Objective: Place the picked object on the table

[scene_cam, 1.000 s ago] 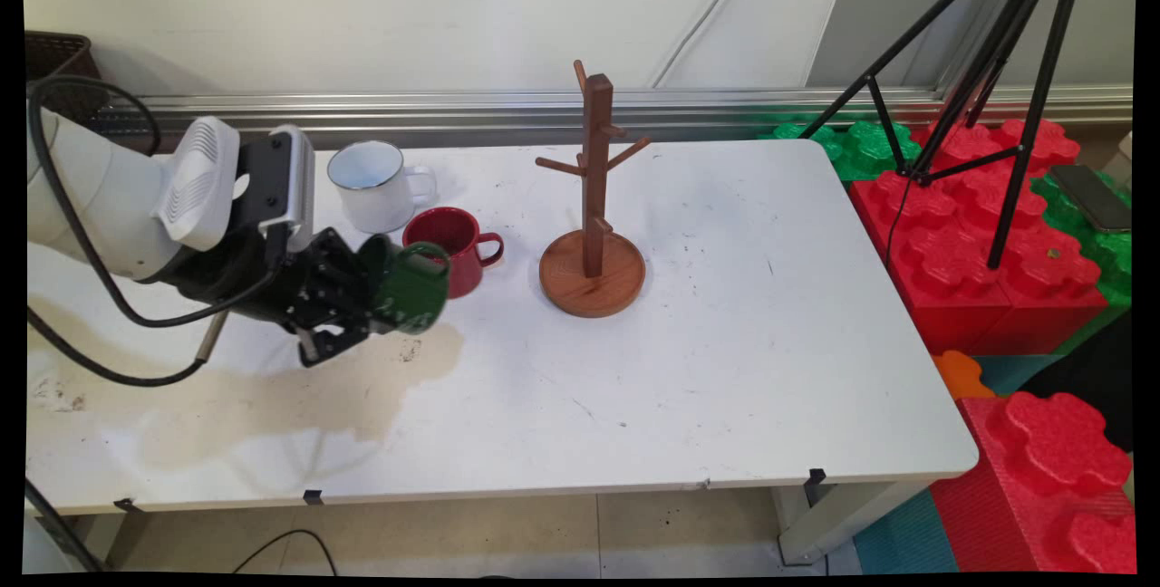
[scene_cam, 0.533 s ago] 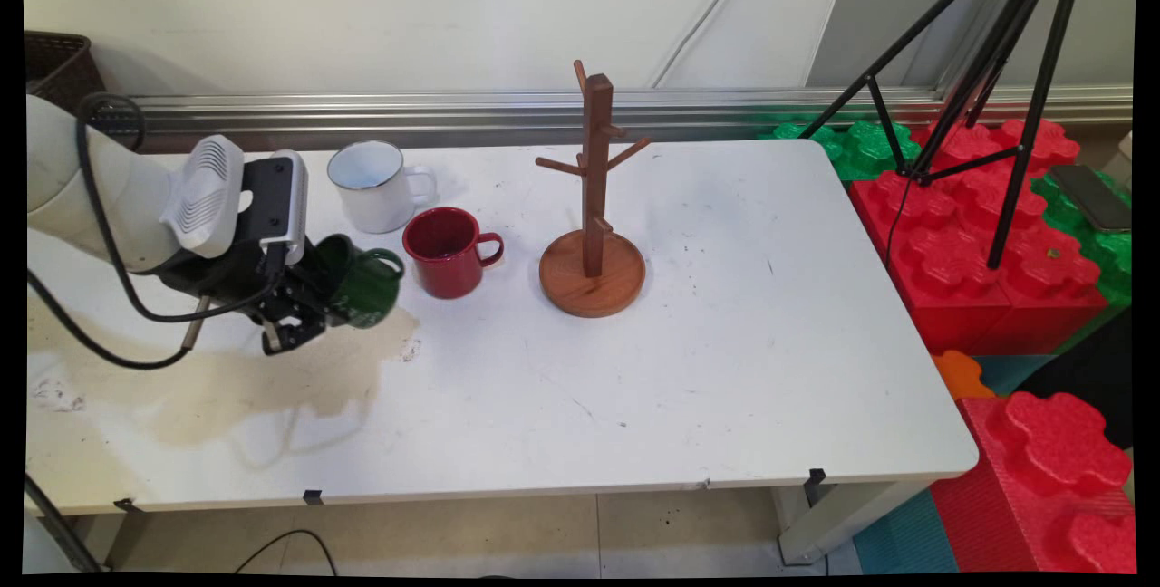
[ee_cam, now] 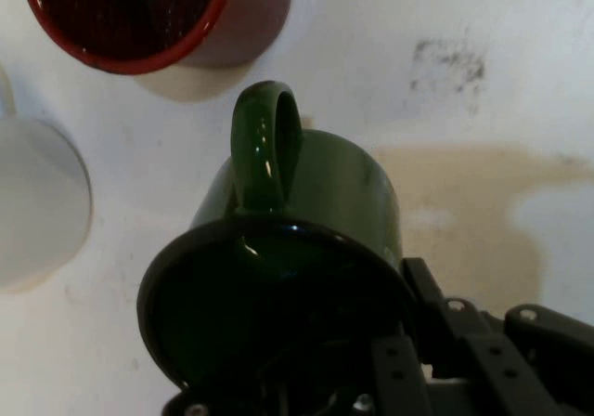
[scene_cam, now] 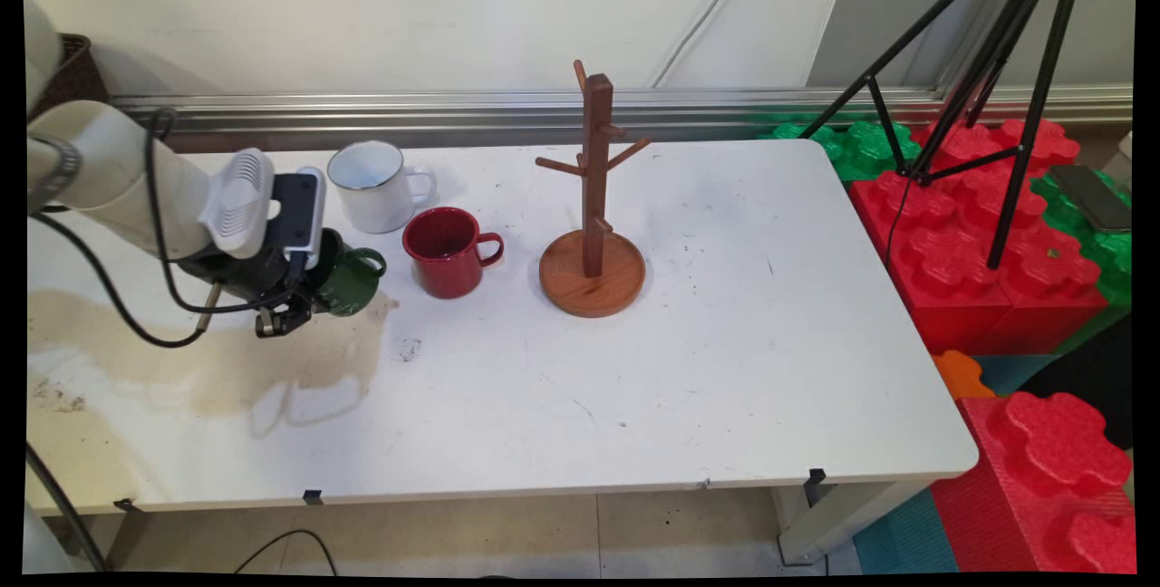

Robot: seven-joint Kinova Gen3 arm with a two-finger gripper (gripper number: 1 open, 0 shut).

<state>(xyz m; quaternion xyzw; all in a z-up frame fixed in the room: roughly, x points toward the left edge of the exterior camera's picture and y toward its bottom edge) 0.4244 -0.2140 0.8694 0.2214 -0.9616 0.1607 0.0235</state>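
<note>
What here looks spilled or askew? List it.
A brownish shadow spreads over the table on its left side, not dried liquid. The green mug is tilted in the gripper rather than upright.

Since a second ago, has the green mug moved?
Yes. The green mug, held by the gripper, has gone left and down toward the table, away from the red mug.

Three mugs, one green [scene_cam: 349, 280], one red [scene_cam: 446, 252], one white [scene_cam: 372, 185]; one wooden mug tree [scene_cam: 593, 206].
</note>
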